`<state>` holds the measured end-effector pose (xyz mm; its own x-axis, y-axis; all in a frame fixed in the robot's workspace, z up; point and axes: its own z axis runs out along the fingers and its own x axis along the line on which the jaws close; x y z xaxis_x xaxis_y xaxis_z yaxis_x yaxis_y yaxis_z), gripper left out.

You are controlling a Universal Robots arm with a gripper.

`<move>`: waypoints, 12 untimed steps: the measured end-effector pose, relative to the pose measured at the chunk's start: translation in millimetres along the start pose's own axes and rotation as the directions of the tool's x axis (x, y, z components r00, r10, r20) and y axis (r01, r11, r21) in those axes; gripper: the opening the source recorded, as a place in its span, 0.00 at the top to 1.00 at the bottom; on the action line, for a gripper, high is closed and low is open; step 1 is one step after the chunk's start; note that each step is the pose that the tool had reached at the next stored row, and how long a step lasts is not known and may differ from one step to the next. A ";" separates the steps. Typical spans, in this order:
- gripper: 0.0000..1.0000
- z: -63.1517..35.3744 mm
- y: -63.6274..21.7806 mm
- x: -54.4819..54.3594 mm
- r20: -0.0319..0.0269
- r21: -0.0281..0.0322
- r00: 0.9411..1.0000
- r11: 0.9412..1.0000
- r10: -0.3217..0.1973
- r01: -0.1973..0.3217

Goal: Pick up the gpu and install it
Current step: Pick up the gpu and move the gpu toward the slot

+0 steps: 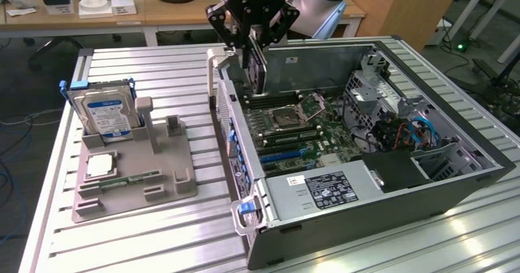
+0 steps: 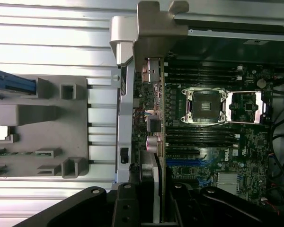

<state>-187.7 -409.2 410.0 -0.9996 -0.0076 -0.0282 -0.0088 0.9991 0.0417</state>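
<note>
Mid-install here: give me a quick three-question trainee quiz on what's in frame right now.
1. True or false: the end effector grips the gpu over the open computer case.
2. The hard drive stands in: A) the gray holder, B) the computer case, C) the end effector.
3. Fill in: the gpu hangs ___, not flat.
Key: 1 true; 2 A; 3 upright.
</note>
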 end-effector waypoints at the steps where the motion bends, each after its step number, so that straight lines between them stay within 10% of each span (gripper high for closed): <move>1: 0.72 0.0 0.0 -0.9 0.000 0.000 1.000 1.000 0.000 0.000; 12: 0.72 0.3 -0.1 -12.3 0.000 0.000 1.000 1.000 0.000 0.000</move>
<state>-175.5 -409.2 410.0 -0.9996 -0.0077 -0.0282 -0.0089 0.9991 0.0416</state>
